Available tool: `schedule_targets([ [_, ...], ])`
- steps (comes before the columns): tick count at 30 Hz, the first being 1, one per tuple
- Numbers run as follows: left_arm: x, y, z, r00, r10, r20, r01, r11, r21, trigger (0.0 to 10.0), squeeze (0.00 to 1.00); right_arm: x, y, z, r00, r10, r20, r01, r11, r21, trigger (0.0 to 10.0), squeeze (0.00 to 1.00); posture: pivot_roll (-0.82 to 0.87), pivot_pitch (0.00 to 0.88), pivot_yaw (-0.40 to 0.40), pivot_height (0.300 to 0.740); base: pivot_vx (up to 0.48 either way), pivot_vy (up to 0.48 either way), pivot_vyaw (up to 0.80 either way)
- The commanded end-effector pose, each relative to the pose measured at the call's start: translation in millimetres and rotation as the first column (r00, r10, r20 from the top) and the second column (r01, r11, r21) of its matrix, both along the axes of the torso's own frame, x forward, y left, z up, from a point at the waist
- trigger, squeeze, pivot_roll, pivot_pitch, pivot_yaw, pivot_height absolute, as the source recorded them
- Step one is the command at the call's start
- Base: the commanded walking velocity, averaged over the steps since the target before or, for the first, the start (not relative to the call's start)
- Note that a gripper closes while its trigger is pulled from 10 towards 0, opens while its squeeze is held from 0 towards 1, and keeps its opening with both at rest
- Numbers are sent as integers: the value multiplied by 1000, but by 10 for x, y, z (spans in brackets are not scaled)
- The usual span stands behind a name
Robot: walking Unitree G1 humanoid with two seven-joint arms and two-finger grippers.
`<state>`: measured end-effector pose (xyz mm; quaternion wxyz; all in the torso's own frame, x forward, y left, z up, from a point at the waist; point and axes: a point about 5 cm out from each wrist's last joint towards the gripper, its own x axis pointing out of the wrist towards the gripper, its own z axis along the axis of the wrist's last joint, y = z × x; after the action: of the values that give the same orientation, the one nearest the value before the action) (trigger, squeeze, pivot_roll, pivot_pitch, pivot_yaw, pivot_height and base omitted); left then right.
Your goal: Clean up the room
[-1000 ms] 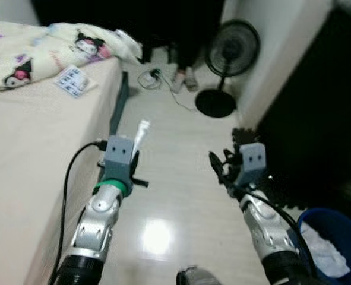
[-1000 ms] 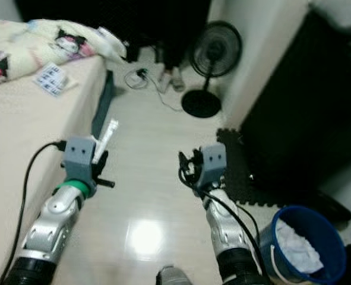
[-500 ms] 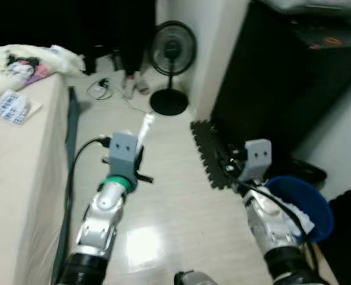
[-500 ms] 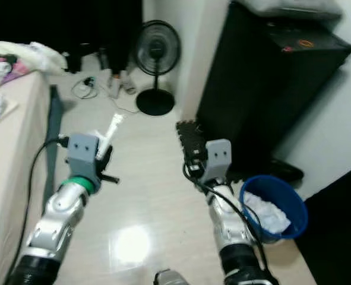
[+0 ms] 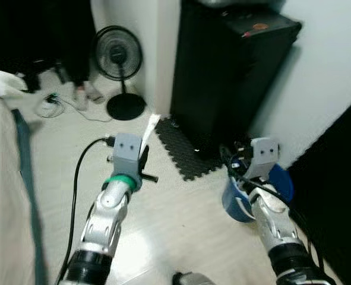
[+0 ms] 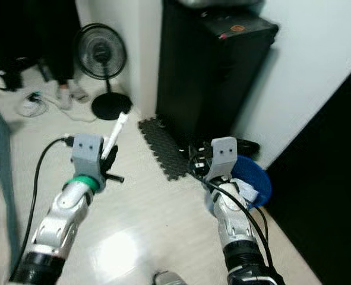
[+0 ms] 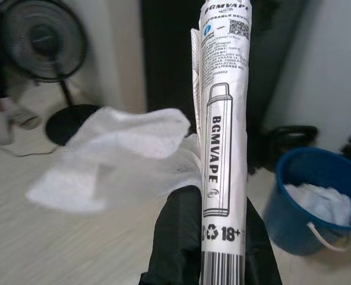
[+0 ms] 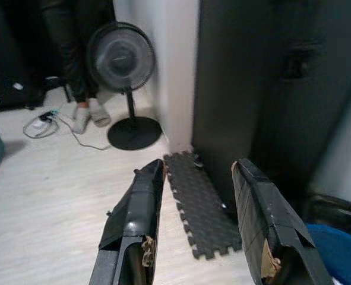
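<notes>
- BGMVAPE wrapper (image 7: 223,148), a long white printed packet, is pinched between the left tool's (image 7: 214,237) two black fingers (image 7: 178,237) and sticks straight out past the tips; there's a crumpled white tissue (image 7: 110,157) clamped in there with it, bunched up beside the packet.
- From the head cameras that left tool (image 5: 141,159) is held up in front of the robot over the pale floor (image 5: 163,231), with the packet's white end poking up above the grey wrist camera block.
- Right tool (image 8: 202,196) is released, fingers (image 8: 141,208) spread well apart with nothing between them. It's raised on the robot's right side (image 6: 202,163), just above the blue bucket.
- Blue bucket (image 5: 234,202) sits on the floor right by the right arm, white tissues already inside it (image 7: 321,202).
- Black foam puzzle mat (image 5: 184,148) lies on the floor a bit further out, up against a tall black cabinet (image 5: 223,71).
- Past that, a black standing fan (image 5: 119,59) by the white wall corner, with some cables (image 5: 53,101) on the floor beside it.
- Edge of the bed (image 5: 3,196) runs along the robot's far left.
</notes>
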<state>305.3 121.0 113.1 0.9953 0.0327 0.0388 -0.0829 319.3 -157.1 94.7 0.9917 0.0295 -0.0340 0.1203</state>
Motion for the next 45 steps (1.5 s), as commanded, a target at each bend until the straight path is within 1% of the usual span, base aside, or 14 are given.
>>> schedule_targets([
  [1,-11,12,-46,1000,5,-17,-5,1000,6,10000,0,-28,-19,-79,1000,-8,-29,8,1000,8,10000,0,-46,0,17,735,0,0,-788],
  [37,-11,-1,-42,1000,11,-9,-11,1000,-6,10000,0,-39,-35,-123,999,-15,-46,16,1000,13,10000,0,-47,0,17,735,0,0,-789],
  [45,-4,8,-27,1000,7,4,-7,1000,6,10000,0,-38,-39,-126,998,-33,-46,33,999,7,10000,0,-46,0,21,735,423,0,-694],
])
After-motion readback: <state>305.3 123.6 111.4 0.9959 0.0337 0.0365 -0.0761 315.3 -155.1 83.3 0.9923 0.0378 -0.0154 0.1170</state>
